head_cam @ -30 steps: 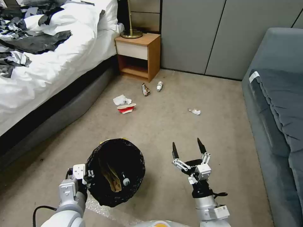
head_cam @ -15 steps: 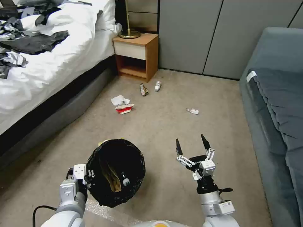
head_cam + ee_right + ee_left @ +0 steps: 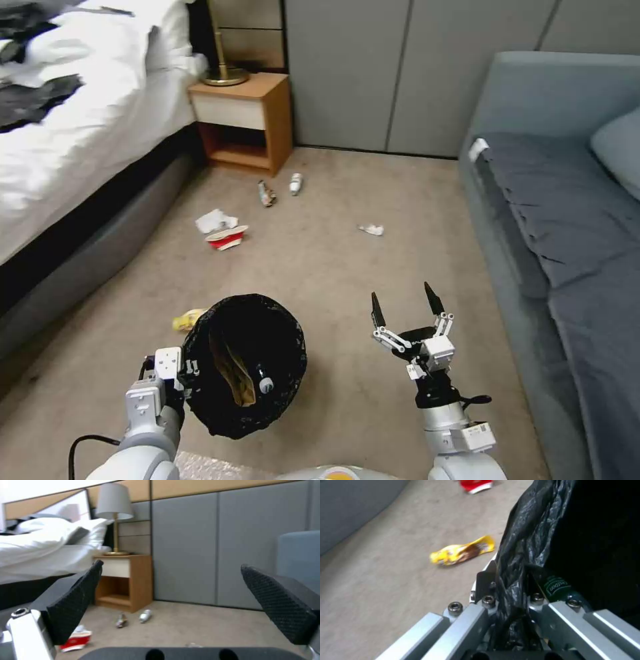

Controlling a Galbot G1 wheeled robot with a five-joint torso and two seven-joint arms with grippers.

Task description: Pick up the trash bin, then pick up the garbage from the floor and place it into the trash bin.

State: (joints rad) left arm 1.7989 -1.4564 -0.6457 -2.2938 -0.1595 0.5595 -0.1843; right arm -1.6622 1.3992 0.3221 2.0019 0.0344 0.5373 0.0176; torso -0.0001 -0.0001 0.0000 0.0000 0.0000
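Nearest the robot, the left gripper (image 3: pixel 179 373) is clamped on the rim of the trash bin (image 3: pixel 245 365), pinching the black bag (image 3: pixel 520 542) that lines it. The bin is lifted off the carpet (image 3: pixel 333 267) and tipped so its mouth faces the head camera. Inside lie a crumpled tan paper bag (image 3: pixel 235 373) and a clear bottle with a pale cap (image 3: pixel 265 384); the left wrist view shows a green label (image 3: pixel 556 586) just behind the inner finger.

To the right, level with the bin, the right gripper (image 3: pixel 405 309) hangs above bare carpet with its two black fingers spread wide and nothing between them.

Just beyond the bin's left edge, a yellow snack wrapper (image 3: pixel 188 320) lies flat on the floor, close to the bin.

Farther out, near the bed (image 3: pixel 73 133), a red-and-white paper carton (image 3: pixel 225 237) rests on its side, touching a crumpled white tissue (image 3: pixel 215 220). A second small white tissue (image 3: pixel 372 229) lies by itself toward the grey sofa (image 3: pixel 567 220).

Farther still, in front of the wooden nightstand (image 3: pixel 247 120), a crumpled brown wrapper (image 3: pixel 267 194) and a small white bottle (image 3: pixel 295 183) lie side by side, not touching. A brass lamp base (image 3: pixel 225 75) stands on the nightstand, with grey wall panels (image 3: pixel 373 73) behind.
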